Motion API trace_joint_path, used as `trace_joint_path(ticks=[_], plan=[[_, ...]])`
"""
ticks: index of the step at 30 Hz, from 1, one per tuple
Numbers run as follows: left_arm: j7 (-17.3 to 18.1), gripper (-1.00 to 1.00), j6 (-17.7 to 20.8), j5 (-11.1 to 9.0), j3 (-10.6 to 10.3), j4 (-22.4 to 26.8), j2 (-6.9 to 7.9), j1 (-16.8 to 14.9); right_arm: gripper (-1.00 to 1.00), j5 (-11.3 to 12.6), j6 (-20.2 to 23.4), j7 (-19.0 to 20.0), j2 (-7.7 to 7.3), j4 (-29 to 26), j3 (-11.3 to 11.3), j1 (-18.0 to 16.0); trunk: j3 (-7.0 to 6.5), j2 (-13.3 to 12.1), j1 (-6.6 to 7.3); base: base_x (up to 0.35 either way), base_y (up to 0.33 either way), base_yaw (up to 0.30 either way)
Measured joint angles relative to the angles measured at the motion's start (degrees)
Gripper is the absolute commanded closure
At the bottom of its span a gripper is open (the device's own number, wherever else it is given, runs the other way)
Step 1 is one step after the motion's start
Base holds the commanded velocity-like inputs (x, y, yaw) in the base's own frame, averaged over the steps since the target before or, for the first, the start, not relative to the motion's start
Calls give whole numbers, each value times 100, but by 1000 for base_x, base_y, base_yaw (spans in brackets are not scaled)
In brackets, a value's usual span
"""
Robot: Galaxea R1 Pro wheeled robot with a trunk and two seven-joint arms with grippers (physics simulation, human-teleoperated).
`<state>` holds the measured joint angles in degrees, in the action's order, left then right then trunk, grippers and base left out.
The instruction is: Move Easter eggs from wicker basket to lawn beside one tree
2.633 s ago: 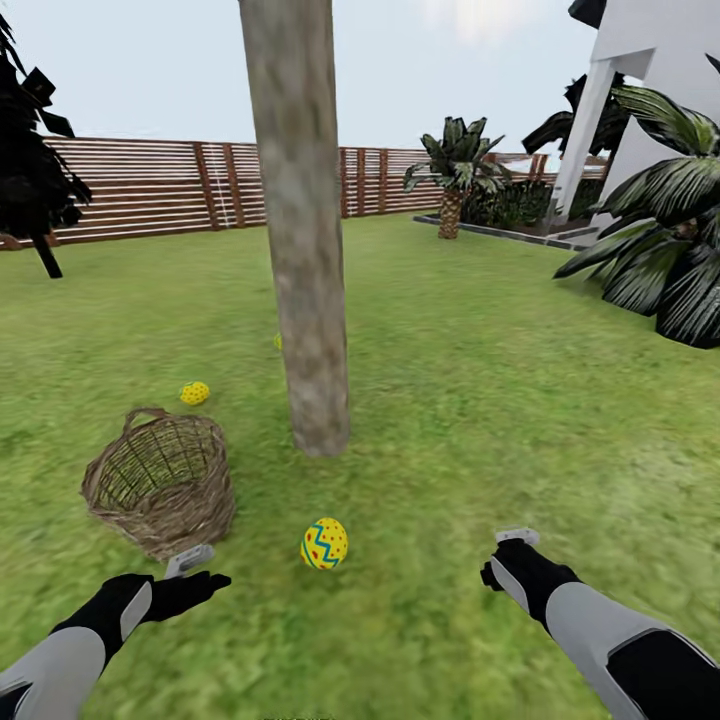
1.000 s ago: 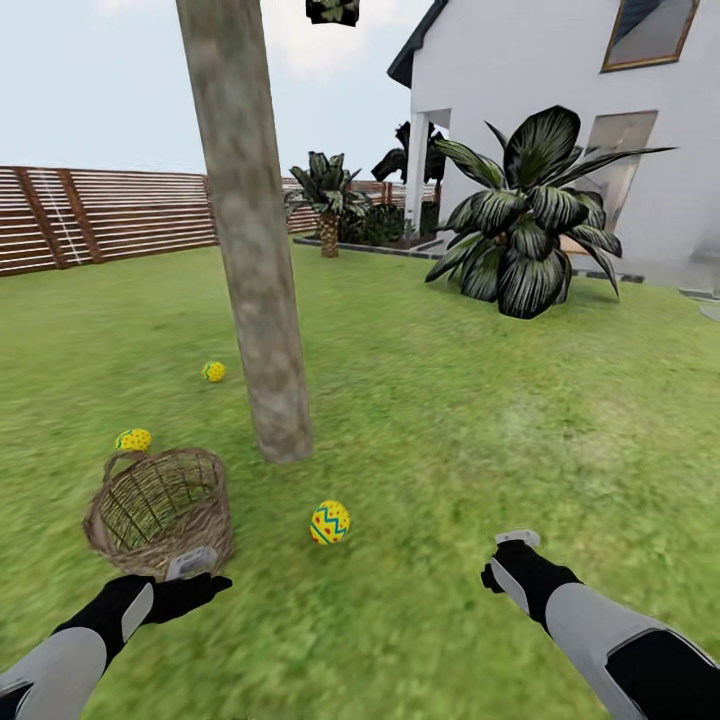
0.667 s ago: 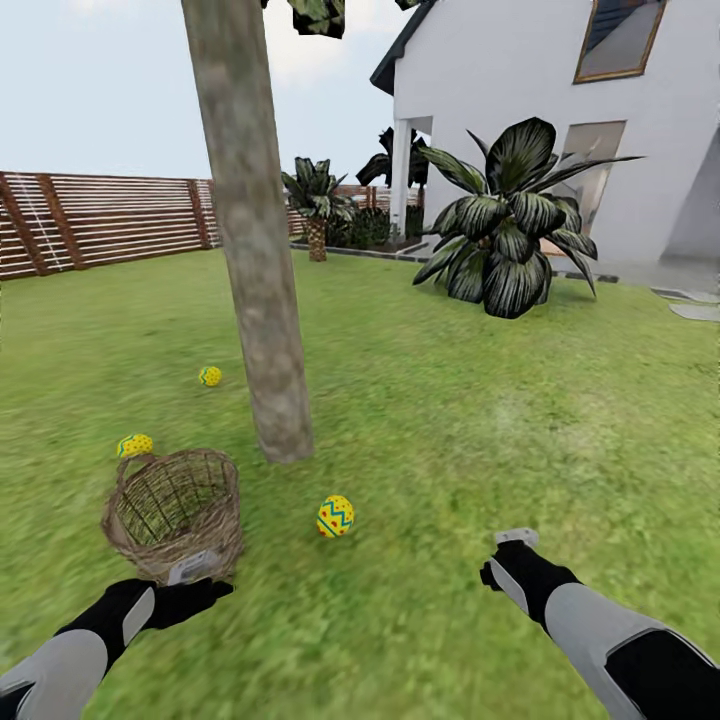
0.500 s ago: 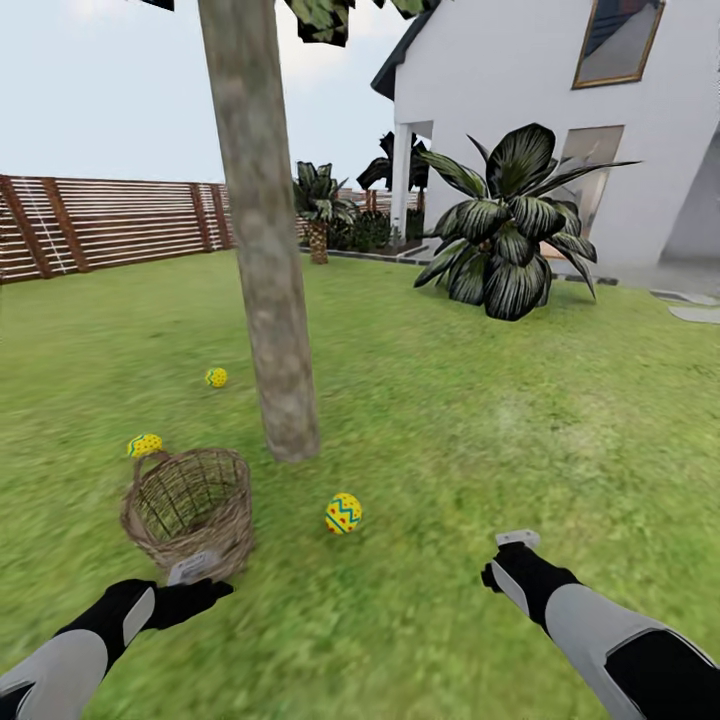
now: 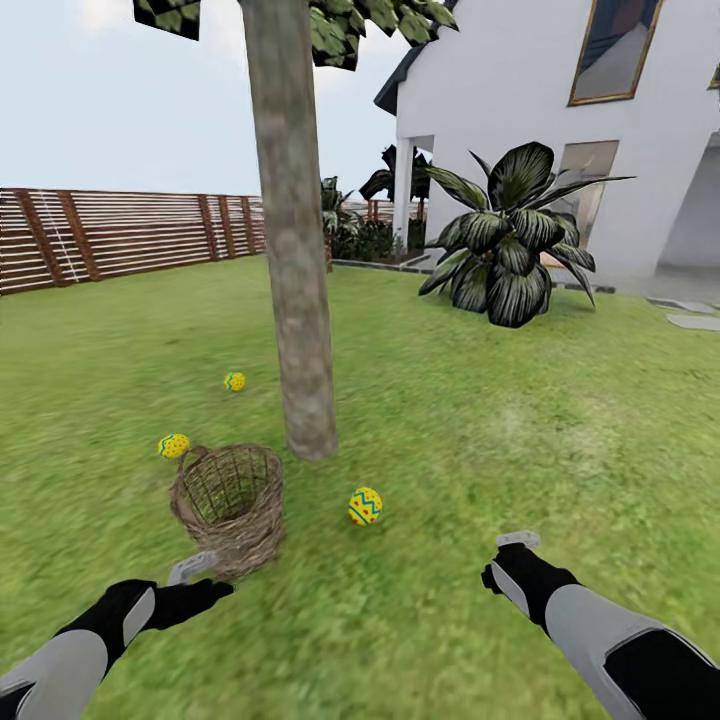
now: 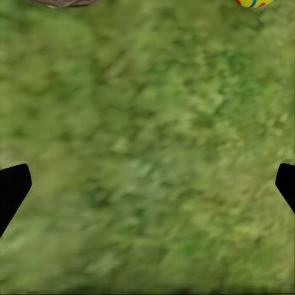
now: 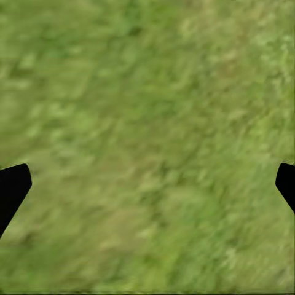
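Pincers (image 5: 190,570) near brown woven basket (image 5: 228,508)

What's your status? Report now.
Left gripper and right gripper open, empty. Three Easter eggs on the lawn around the tree. Wicker basket looks empty.

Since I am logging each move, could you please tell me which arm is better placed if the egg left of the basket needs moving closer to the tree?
Probably the left. The left gripper, open and empty, is on the side of the wicker basket and that egg; the right gripper would cross over.
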<state>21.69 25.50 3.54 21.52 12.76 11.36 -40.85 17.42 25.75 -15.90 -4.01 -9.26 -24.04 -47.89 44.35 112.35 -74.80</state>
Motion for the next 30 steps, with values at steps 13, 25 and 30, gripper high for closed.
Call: trace_joint_path(ticks=[13, 25, 30], plan=[[1, -100, -2, -6, 0, 8, 0, 0, -100, -1, 0, -2, -3, 0, 0, 0, -272, -522, 285, -265, 247, 0], [-13, -100, -12, -1, 9, -2, -42, 0, -100, -1, 1, -2, -9, 1, 0, -1, -488, -1003, 552, -169, 165, 0], [-24, -100, -17, 7, 8, -9, -131, 1, -100, -1, 1, -4, -9, 1, 0, -1, -578, -1203, 662, -3, 4, 0]])
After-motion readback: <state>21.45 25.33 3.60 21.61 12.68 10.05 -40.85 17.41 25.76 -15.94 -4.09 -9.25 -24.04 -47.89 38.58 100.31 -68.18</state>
